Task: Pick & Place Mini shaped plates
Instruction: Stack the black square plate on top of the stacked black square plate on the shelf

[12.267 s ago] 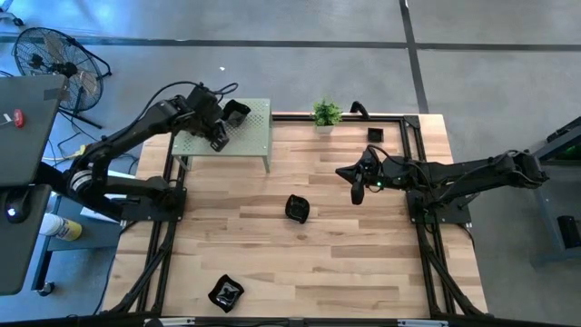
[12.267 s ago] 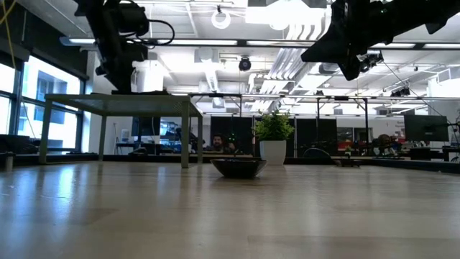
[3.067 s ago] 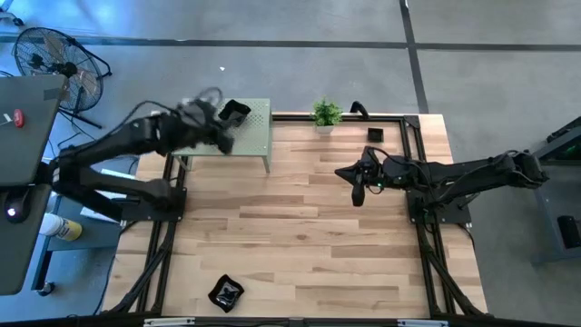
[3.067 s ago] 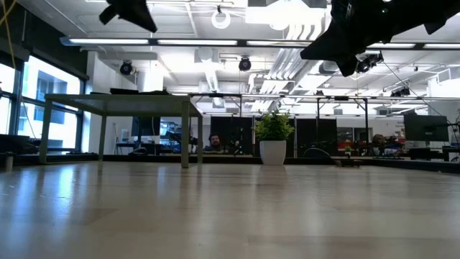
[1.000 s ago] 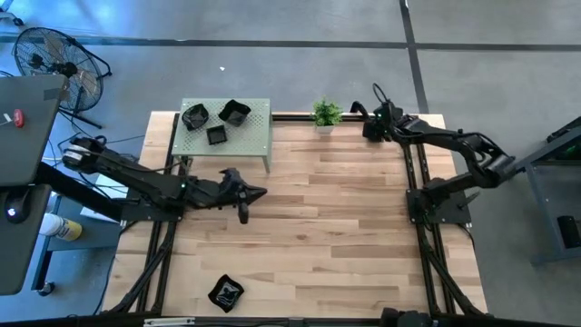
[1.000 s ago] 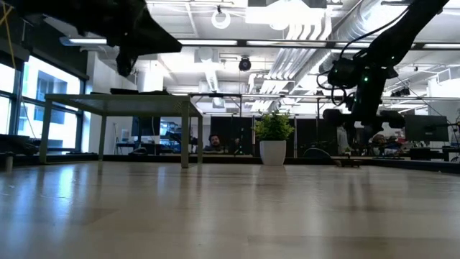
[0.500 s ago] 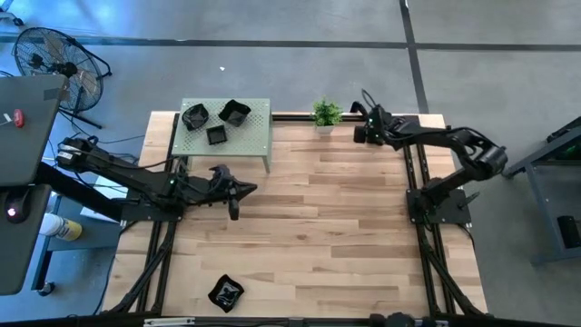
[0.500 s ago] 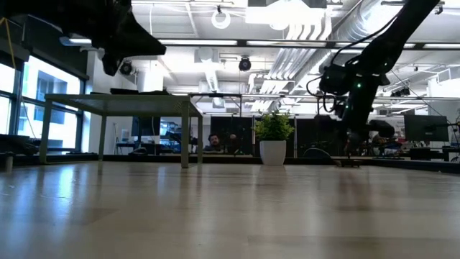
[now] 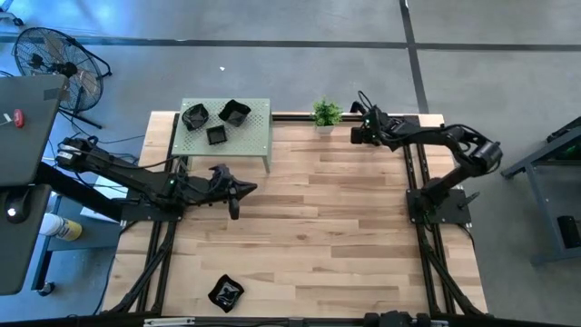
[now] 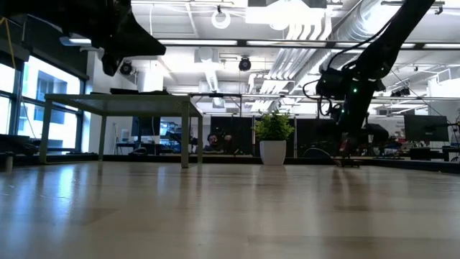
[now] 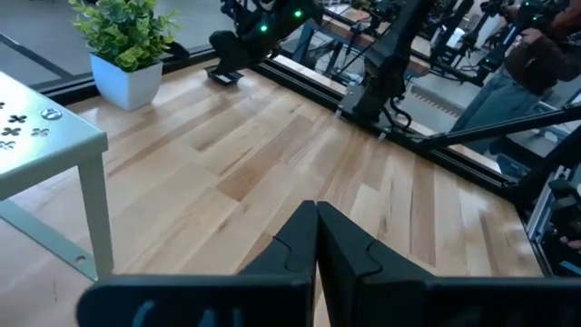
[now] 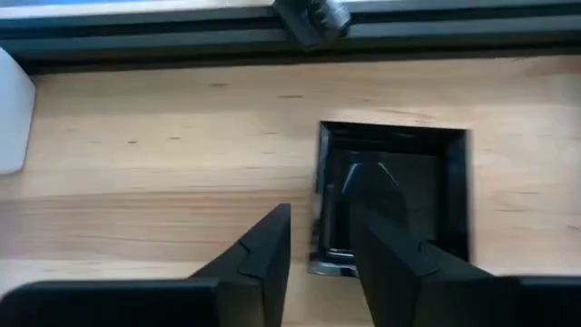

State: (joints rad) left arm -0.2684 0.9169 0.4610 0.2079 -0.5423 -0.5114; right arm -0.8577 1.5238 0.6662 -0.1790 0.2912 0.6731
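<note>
Three small black plates (image 9: 216, 121) sit together on the pale green perforated side table (image 9: 254, 136) at the far left corner of the wooden table (image 9: 309, 236): one wavy-edged, one squarish and tilted, one small square nearer the table's front edge. A fourth dish (image 9: 225, 292), crumpled-looking in outline, lies alone near the front edge of the wooden top, on the left side, well apart from everything else.

A fifth, a square plate (image 12: 392, 195), rests flat at the far right corner, just beside the dark frame rail (image 12: 182, 36). The right gripper (image 9: 357, 134) hangs directly over it, reaching in from the right, short of the small potted plant (image 9: 327, 113). In the right wrist view its fingers (image 12: 263, 245) stand narrowly apart, straddling the left rim of that plate; I cannot tell whether they touch the rim, and the plate is not lifted.

The left gripper (image 9: 232, 193) hovers above bare wood just in front of the green side table, its arm stretched low from the left. Its two fingers (image 11: 295, 245) are pressed flat together with nothing between them.
</note>
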